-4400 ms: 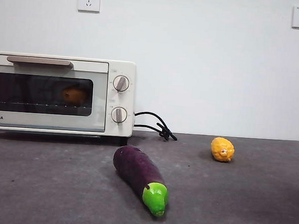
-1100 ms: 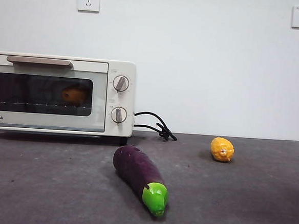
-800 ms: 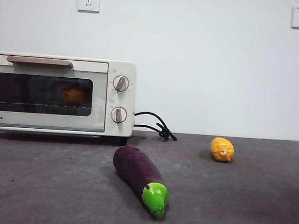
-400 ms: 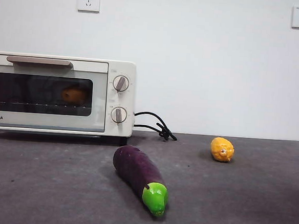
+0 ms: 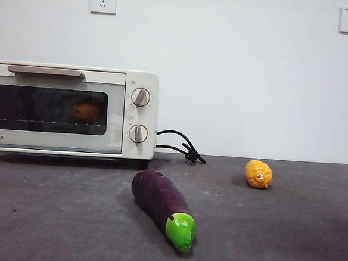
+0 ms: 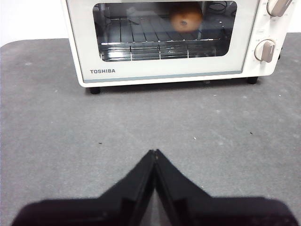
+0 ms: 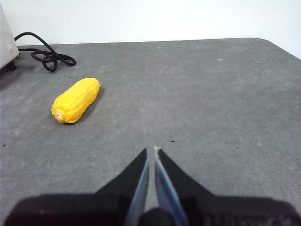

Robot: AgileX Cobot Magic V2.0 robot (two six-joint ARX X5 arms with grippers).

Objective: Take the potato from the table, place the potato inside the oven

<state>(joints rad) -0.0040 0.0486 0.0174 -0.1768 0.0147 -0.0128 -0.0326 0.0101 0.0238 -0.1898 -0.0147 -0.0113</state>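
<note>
Both of our tools, the left tool (image 6: 154,153) and right tool (image 7: 151,151), hang closed and empty above the desk (image 5: 274,233), while the potato (image 5: 87,110) sits on the rack inside the closed oven (image 5: 68,108).

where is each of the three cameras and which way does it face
Front view: low at table height, looking level across the table at the oven, eggplant and yellow corn; no arm shows.
Left wrist view: on the left arm, facing the oven's closed door; left gripper shut at the bottom.
Right wrist view: on the right arm, facing the corn and black cord; right gripper shut.
Front and left wrist views share the potato inside the oven.
</note>
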